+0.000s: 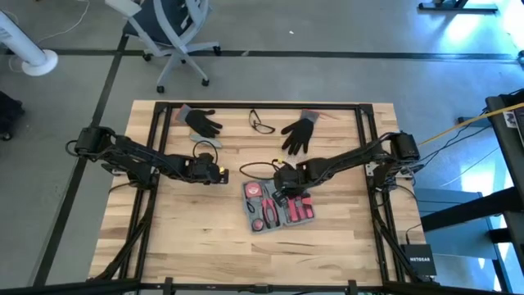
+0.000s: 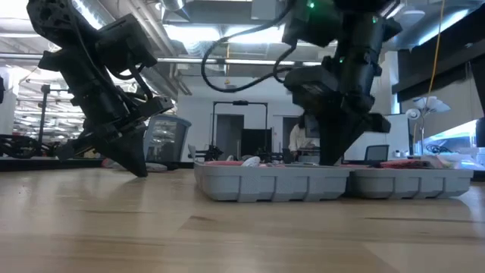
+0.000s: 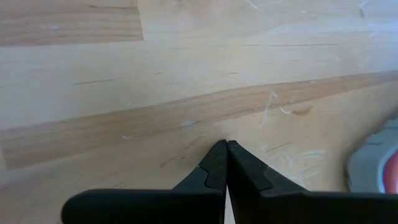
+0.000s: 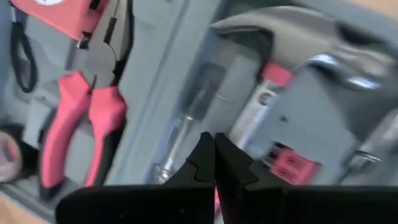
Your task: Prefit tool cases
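The tool case (image 1: 278,209) lies open and flat on the wooden table, a grey tray with moulded recesses (image 4: 161,81). In them lie pink-handled pliers (image 4: 87,106), a hammer (image 4: 298,37) and a screwdriver (image 4: 186,124). My right gripper (image 4: 214,138) is shut and points steeply down into the case's middle (image 1: 282,197), its tips dipping behind the near wall (image 2: 333,161). My left gripper (image 1: 223,176) is shut, left of the case, its tip close over bare wood (image 3: 225,144). My right gripper's shut fingertips (image 4: 205,146) come from above, beside the screwdriver's shaft (image 4: 180,134). The case's near wall (image 2: 333,182) hides the tips in the low view. Whether they touch the case or a tool, I cannot tell.
Two black gloves (image 1: 202,121) (image 1: 299,131) and a pair of glasses (image 1: 260,123) lie near the table's far edge. A black cable loop (image 1: 254,168) hangs from my right arm. Bare wood stretches left of the case and along the near edge.
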Controlling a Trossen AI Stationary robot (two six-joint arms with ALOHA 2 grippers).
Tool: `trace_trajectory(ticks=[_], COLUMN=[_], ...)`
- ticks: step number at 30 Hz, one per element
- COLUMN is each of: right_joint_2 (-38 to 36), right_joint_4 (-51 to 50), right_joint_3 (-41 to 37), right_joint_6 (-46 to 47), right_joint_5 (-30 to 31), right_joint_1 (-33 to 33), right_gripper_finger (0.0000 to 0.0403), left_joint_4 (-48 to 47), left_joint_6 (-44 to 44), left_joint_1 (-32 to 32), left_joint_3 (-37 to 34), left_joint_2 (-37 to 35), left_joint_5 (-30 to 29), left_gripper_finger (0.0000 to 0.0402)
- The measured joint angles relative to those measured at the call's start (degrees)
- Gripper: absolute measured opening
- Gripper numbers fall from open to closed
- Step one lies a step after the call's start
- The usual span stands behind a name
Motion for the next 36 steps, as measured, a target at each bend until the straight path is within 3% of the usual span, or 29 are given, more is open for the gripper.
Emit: trace_trajectory(ticks=[6,13,21,29,36], right_joint_2=[-1.0,-9.5,-7.2,-0.2,-6.6], right_joint_4=[-0.6,-8.4,-7.0,4.0,-3.3], right_joint_3=[0.5,5.0,2.1,-3.5,1.2], right_joint_6=[-1.7,-4.6,-4.6,-4.1,-5.4], right_joint_5=[-1.0,9.9,9.9,5.8,8.2], right_joint_1=[-0.2,-3.5,-4.7,-5.1,-6.4], right_gripper_finger=[0.0000,0.0000,0.0000,0.0000,0.0000], left_joint_4=[-0.2,-0.1,0.1,0.0,0.0], left_joint_6=[0.0,-0.4,-0.4,-0.6,-0.4], left_joint_1=[0.1,0.5,0.7,1.5,2.1], left_joint_3=[0.0,0.0,0.0,0.0,0.0], left_joint_2=[-0.4,-0.4,-0.4,-0.3,-0.6], left_joint_5=[0.2,0.2,0.4,0.6,0.5], left_gripper_finger=[0.0000,0.0000,0.0000,0.0000,0.0000])
